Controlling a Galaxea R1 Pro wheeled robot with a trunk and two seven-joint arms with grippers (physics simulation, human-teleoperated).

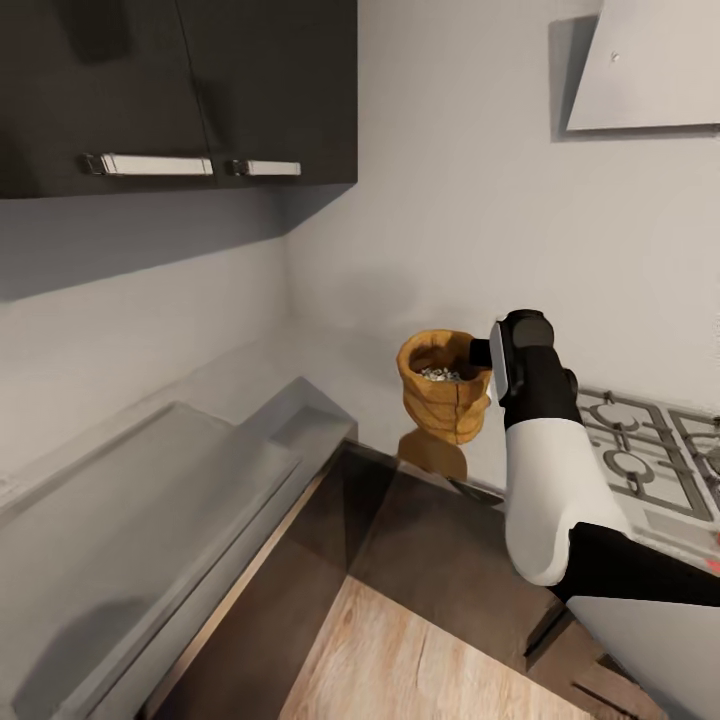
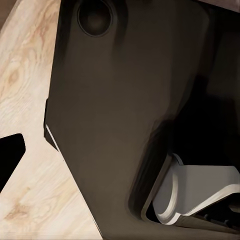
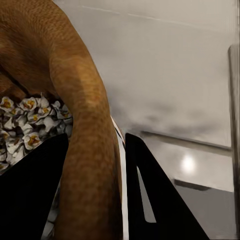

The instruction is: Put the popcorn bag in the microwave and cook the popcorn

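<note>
grip: right gripper (image 3: 95,190) pinching popcorn bag (image 1: 443,398) rim at its 3 o'clock
left: can't tell
handling: light, soft paper, crushes; keep upright, popcorn (image 3: 25,125) spills

Head view down over corner countertop (image 1: 300,400), right wrist close on popcorn bag (image 3: 80,100)

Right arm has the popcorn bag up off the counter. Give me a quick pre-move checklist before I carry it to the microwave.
1. Right pincer on the popcorn bag: fingers straddle the rolled rim, one inside, one outside. Ok.
2. Bag off the countertop: lifted, with its reflection below. Ok.
3. Bag upright: opening faces up. Ok.
4. Popcorn still inside: heaped in the bag, none seen spilled. Ok.
5. Microwave located and door open: cannot tell.
6. Left pincer free: cannot tell.
</note>
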